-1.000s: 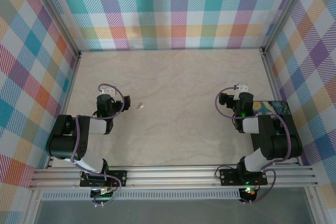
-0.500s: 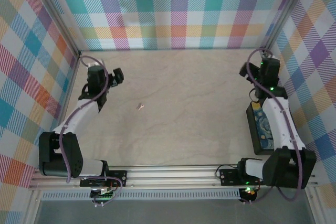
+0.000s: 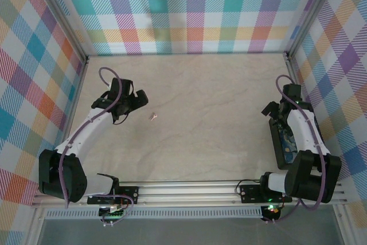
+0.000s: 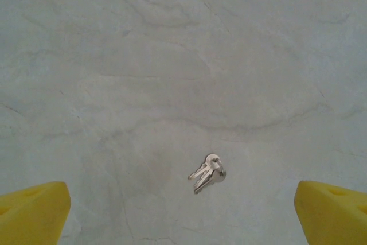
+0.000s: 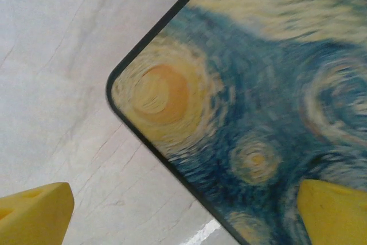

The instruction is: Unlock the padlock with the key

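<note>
The key (image 3: 153, 116), a small silvery bunch on a ring, lies on the pale table left of centre. It also lies flat on the marbled top in the left wrist view (image 4: 207, 172). My left gripper (image 3: 139, 99) hovers just left of and beyond it, open; its yellow fingertips (image 4: 31, 213) stand wide apart with the key between and ahead of them, untouched. My right gripper (image 3: 269, 109) is open above the far left corner of the painted tin (image 5: 258, 101), holding nothing. The padlock is out of view.
The blue-and-yellow swirl-painted tin (image 3: 285, 142) lies along the right wall, partly under my right arm. Plaid walls close in the table (image 3: 206, 142) on three sides, and a metal rail (image 3: 189, 193) runs along the near edge.
My left gripper has swung from the far left corner in toward the key. My right gripper has drawn back from the far right corner to above the tin's corner. Both stayed open.
</note>
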Tool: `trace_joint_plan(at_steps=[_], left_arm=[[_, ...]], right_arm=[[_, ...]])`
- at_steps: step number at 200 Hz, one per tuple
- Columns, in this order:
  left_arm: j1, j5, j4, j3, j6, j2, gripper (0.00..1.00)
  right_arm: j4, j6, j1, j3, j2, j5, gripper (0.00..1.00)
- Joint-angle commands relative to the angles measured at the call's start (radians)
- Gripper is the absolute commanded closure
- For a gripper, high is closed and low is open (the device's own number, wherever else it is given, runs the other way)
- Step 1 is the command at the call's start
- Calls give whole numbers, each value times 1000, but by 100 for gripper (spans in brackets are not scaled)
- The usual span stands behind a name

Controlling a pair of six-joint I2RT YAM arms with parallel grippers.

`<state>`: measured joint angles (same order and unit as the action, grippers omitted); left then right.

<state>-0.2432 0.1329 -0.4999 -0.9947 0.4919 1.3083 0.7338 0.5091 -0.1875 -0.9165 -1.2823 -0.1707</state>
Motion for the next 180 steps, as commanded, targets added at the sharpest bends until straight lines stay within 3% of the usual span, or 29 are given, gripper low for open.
trace_joint_plan(at_steps=[1,40,73,95,139,154,180], left_arm=[[-15,13,-53,-17,16,-19,0],[-46,34,-63,-33,4,-6,0],[-111,74,-89,-70,-3,24,0],[-160,102,-119,-113,1,56,0],[-211,9,-145,-155,77,84,0],[-222,10,-173,-160,79,91,0],[-225,-4,-233,-147,82,93,0]], right_arm=[[-47,-57,9,25,-6,185,0],[-122,-80,69,38,-54,333,0],[-237,-28,238,13,-157,402,0],[-295,41,386,-84,-274,415,0],[-405,145,565,-391,-484,569,0],[-339,126,568,-498,-499,561,0],[-168,28,533,-556,-449,413,0]])
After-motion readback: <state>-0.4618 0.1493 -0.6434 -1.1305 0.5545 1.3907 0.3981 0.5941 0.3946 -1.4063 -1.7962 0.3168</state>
